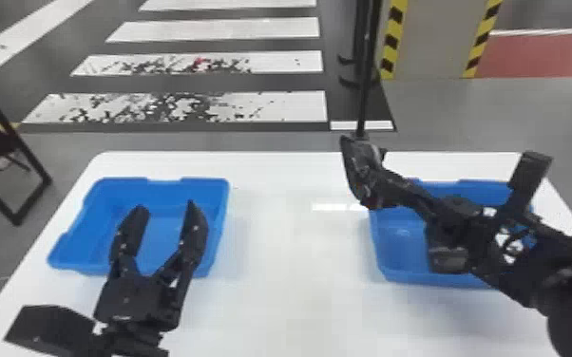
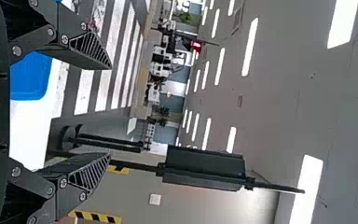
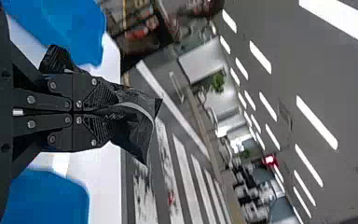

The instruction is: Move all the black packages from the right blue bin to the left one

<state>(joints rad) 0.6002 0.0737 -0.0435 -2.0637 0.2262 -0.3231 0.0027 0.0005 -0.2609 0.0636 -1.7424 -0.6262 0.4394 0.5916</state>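
Right gripper [image 1: 391, 189], jaws clamping black package [image 1: 360, 166], long axis steep, top leaning left

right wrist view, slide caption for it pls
Right claw clamped on a crumpled black package, above the white table with two blue bins.

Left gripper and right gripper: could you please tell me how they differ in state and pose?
The left gripper is open and empty, while the right gripper is closed on a black package. In the head view, the left gripper points forward against the left blue bin, whereas the right gripper slants inward across the right blue bin. Both are black and two-fingered.
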